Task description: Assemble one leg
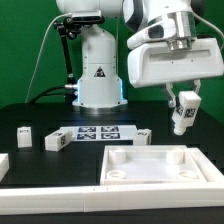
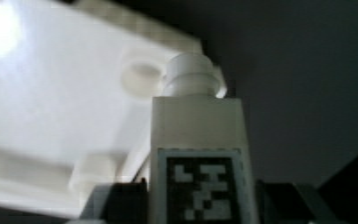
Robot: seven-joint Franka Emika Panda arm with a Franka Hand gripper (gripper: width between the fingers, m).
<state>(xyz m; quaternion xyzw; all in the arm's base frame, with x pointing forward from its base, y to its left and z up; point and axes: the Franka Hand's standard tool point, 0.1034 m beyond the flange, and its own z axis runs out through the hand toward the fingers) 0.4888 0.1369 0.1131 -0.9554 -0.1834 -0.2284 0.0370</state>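
My gripper (image 1: 183, 103) is shut on a white leg (image 1: 184, 113) with a black-and-white tag and holds it in the air above the right rear corner of the large white square tray-like part (image 1: 160, 163). In the wrist view the leg (image 2: 199, 130) points away from me, its round peg tip just beside a raised round boss on the white part (image 2: 60, 90). The dark fingers (image 2: 108, 203) flank the leg's tagged end. Three more legs lie on the black table: one (image 1: 24, 133) at the far left, one (image 1: 54, 142) beside it, one (image 1: 145, 135) behind the tray part.
The marker board (image 1: 98, 133) lies at the table's middle. The arm's white base (image 1: 98, 70) stands behind it. A white rim (image 1: 60, 200) runs along the table's front edge, with a white piece (image 1: 3, 163) at the left edge.
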